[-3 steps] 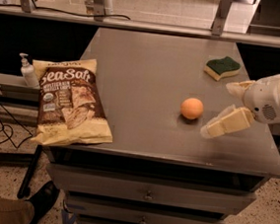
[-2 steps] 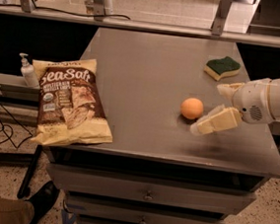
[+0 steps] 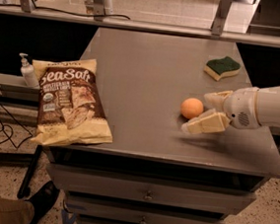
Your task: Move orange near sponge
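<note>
The orange [image 3: 192, 108] is a small round fruit resting on the grey table [image 3: 148, 80], right of centre. The sponge [image 3: 222, 67], dark green on top with a pale yellow base, lies farther back on the right side of the table. My gripper [image 3: 203, 112] comes in from the right on a white arm, just right of the orange. Its two pale fingers are spread, one finger [image 3: 204, 125] in front of the orange and one finger [image 3: 217, 97] behind and right of it. The orange sits at the mouth of the open fingers, not clamped.
A brown and yellow chip bag [image 3: 69, 102] lies at the table's front left corner. A small pump bottle [image 3: 28, 71] stands on a lower ledge to the left. Drawers sit below the table front. A shoe and cables are on the floor at left.
My gripper has moved left toward the orange, so its fingers now flank it. The orange and sponge have not moved.
</note>
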`<state>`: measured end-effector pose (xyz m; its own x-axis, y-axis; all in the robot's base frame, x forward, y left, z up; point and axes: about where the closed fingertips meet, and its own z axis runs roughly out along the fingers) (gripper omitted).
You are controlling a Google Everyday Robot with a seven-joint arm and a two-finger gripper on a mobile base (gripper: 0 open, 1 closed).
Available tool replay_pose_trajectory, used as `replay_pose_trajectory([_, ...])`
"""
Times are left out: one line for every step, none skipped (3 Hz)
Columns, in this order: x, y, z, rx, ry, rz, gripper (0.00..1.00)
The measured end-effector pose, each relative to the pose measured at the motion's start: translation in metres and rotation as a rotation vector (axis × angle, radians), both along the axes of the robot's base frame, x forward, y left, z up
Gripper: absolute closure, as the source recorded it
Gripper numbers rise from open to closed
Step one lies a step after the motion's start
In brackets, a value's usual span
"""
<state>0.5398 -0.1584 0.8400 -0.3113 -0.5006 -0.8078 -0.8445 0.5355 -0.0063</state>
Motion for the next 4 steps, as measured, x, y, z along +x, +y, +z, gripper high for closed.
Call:
replay_pose_trajectory([0.002, 0.002, -0.006, 0.019, 0.005, -0.004, 0.42])
replay_pose_trajectory([0.004, 0.002, -0.007, 0.028, 0.008, -0.008, 0.65])
replay_pose_trajectory([0.006, -0.001, -0.005, 0.027, 0.012, -0.015, 0.88])
replay_pose_trajectory([0.008, -0.016, 0.002, -0.004, 0.002, -0.014, 1.00])
